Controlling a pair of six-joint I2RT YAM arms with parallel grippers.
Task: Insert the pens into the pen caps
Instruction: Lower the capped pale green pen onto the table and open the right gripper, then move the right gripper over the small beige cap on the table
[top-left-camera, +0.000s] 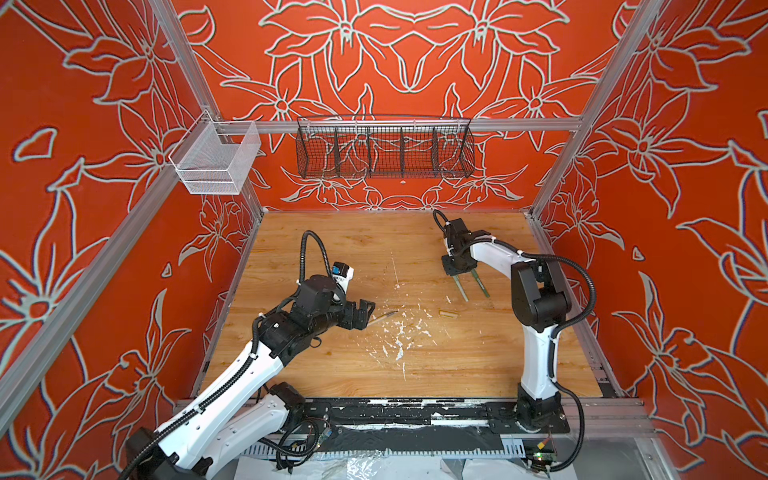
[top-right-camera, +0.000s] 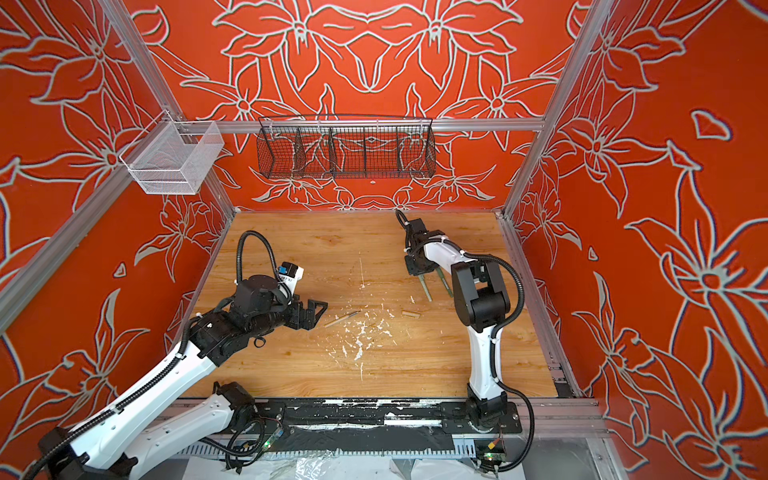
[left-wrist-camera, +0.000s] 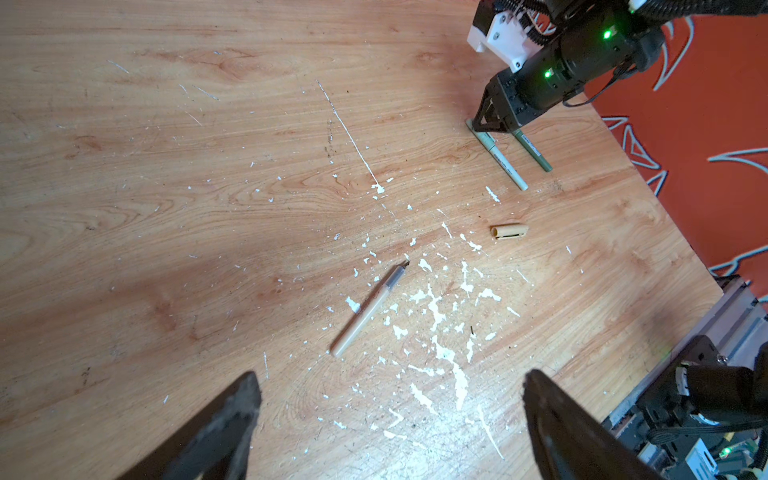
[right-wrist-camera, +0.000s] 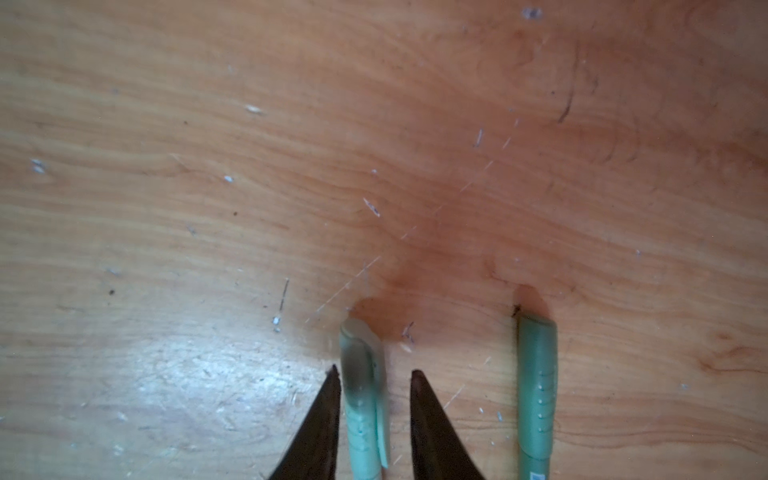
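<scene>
A beige pen (left-wrist-camera: 368, 311) lies uncapped on the wooden table (top-left-camera: 332, 249), with its dark tip toward the beige pen cap (left-wrist-camera: 509, 231), which lies apart from it. My left gripper (left-wrist-camera: 390, 378) hovers wide open just short of that pen (top-left-camera: 383, 316), holding nothing. Farther back, a pale mint pen (right-wrist-camera: 361, 374) and a dark green pen (right-wrist-camera: 536, 374) lie side by side, each wearing its cap. My right gripper (right-wrist-camera: 375, 370) straddles the mint cap with its jaws apart; there is a gap on one side. The dark green pen (top-left-camera: 481, 286) lies outside the fingers.
White paint flecks (top-left-camera: 399, 332) are scattered over the table's middle. A black wire basket (top-left-camera: 384, 147) hangs on the back rail and a white mesh basket (top-left-camera: 216, 160) on the left side rail. Orange patterned walls close in three sides.
</scene>
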